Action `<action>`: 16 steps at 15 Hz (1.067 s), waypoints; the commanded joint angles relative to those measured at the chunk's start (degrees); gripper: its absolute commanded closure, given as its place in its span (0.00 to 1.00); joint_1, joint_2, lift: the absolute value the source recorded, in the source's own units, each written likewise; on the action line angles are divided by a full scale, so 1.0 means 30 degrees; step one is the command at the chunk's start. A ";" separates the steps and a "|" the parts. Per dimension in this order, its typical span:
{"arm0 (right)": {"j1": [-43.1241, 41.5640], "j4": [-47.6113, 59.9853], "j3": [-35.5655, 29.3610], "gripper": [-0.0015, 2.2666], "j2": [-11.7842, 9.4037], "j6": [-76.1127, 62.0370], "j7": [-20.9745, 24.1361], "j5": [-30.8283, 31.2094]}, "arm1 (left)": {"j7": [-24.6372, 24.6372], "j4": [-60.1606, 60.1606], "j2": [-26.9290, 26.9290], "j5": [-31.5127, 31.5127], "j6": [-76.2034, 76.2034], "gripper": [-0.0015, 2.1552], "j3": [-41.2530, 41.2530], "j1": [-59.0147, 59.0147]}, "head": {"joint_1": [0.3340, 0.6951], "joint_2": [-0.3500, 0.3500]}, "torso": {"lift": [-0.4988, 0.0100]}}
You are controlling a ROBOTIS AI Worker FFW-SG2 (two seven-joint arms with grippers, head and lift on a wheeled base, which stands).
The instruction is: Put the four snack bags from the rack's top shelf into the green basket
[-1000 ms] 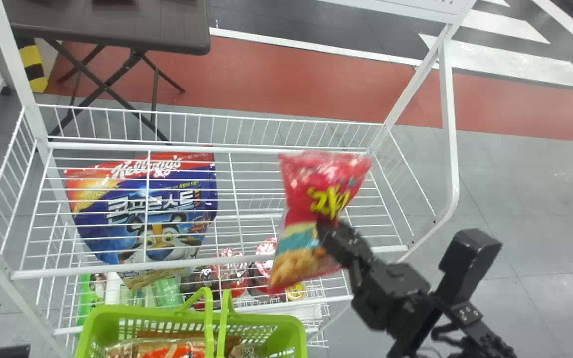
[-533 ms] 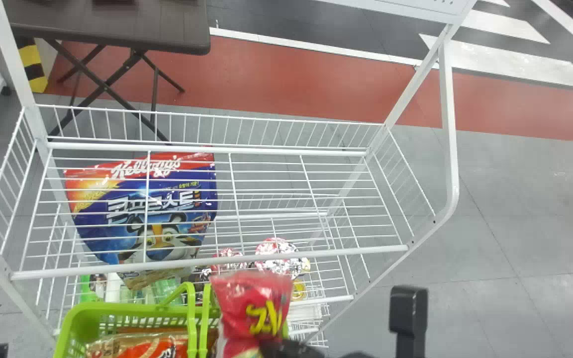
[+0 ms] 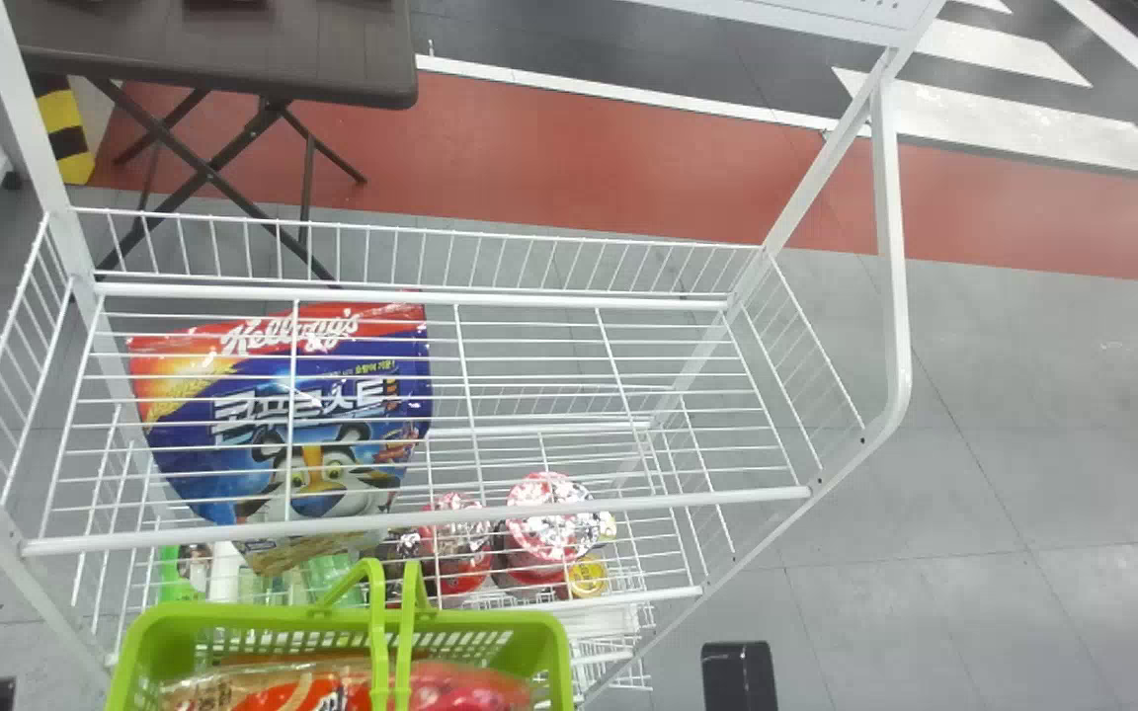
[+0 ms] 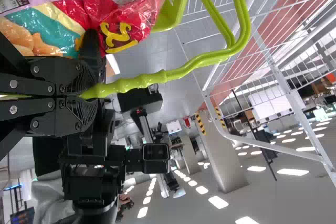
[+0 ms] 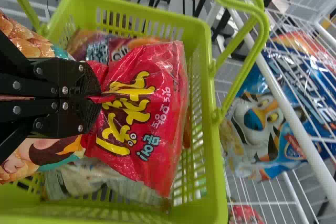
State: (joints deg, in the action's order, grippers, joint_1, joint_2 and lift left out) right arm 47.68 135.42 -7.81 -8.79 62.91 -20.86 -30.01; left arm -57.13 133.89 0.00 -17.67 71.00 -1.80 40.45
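Note:
The green basket stands at the bottom of the head view, with the red snack bag at its right part and an orange-and-beige bag beside it. In the right wrist view my right gripper is shut on the red snack bag, which hangs at the basket's mouth. Beneath it, a purple-brown bag and a pale bag lie in the basket. My left gripper, in the left wrist view, is shut on the green basket's handle.
Behind the basket rises the white wire rack. A large blue cereal bag is seen through its top shelf's wires, and round-lidded tubs stand lower down. A dark folding table is at the back left.
My right arm has carried the red snack bag from over the rack's right part down and left to the basket. The basket has shifted slightly left.

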 commanded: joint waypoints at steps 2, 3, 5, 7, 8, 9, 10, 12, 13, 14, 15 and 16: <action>-0.0163 0.0035 -0.0443 0.01 -0.0059 -0.1589 0.0713 0.0539 | 0.0117 -0.0069 -0.0050 0.0029 -0.0123 1.00 0.0191 -0.0152 | 1.00 0.00 | 0.98; -0.0221 0.0093 -0.0443 0.00 -0.0059 -0.1824 0.0713 0.0627 | 0.0146 -0.0069 -0.0050 0.0088 -0.0123 1.00 0.0250 -0.0152 | 1.00 0.00 | 0.98; -0.0397 0.0328 -0.0209 0.01 -0.0088 -0.2234 0.0742 0.1184 | 0.0176 -0.0039 -0.0050 0.0088 -0.0123 1.00 0.0250 -0.0181 | 1.00 0.00 | 0.98; -0.0543 0.0503 0.0348 0.03 -0.0147 -0.3816 0.0684 0.1975 | 0.0176 -0.0010 -0.0050 0.0088 -0.0123 1.00 0.0191 -0.0152 | 1.00 0.00 | 0.98; -0.0573 0.0503 0.0670 0.03 -0.0147 -0.5105 0.0713 0.2502 | 0.0176 -0.0010 -0.0050 0.0059 -0.0123 1.00 0.0191 -0.0093 | 1.00 0.00 | 0.98; -0.0602 0.0445 0.0846 0.03 -0.0147 -0.6511 0.0713 0.2649 | 0.0146 -0.0010 -0.0050 0.0029 -0.0123 1.00 0.0191 -0.0093 | 1.00 0.00 | 0.98; -0.0602 0.0415 0.0992 0.03 -0.0118 -0.8386 0.0684 0.2971 | 0.0234 -0.0010 -0.0050 0.0029 -0.0123 1.00 0.0162 -0.0064 | 1.00 0.00 | 0.98; -0.0485 0.0269 0.1637 0.03 -0.0088 -1.3191 0.0654 0.4201 | 0.0439 -0.0039 -0.0050 0.0029 -0.0065 1.00 0.0191 -0.0064 | 1.00 0.00 | 0.98; -0.0426 0.0328 0.1842 0.03 0.0000 -1.4773 0.0713 0.4494 | 0.0439 -0.0010 -0.0050 0.0029 -0.0065 1.00 0.0191 -0.0064 | 1.00 0.00 | 0.98; -0.0309 0.0415 0.2164 0.03 0.0029 -1.6413 0.1064 0.5022 | 0.0439 -0.0010 -0.0050 0.0029 -0.0065 1.00 0.0221 -0.0064 | 1.00 0.00 | 0.98; -0.0133 0.0445 0.2750 0.03 0.0029 -1.7995 0.1914 0.6106 | 0.0439 -0.0010 -0.0050 0.0029 -0.0065 1.00 0.0221 -0.0035 | 1.00 0.00 | 0.98; 0.0013 0.0474 0.3658 0.03 0.0000 -1.9167 0.3320 0.7629 | 0.0410 -0.0010 -0.0050 0.0029 -0.0065 1.00 0.0221 -0.0005 | 1.00 0.00 | 0.98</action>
State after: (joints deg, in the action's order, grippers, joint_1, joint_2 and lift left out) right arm 47.10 136.67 0.07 -8.75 11.22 -13.45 -12.41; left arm -55.82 133.84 0.00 -17.58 70.81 -1.16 40.29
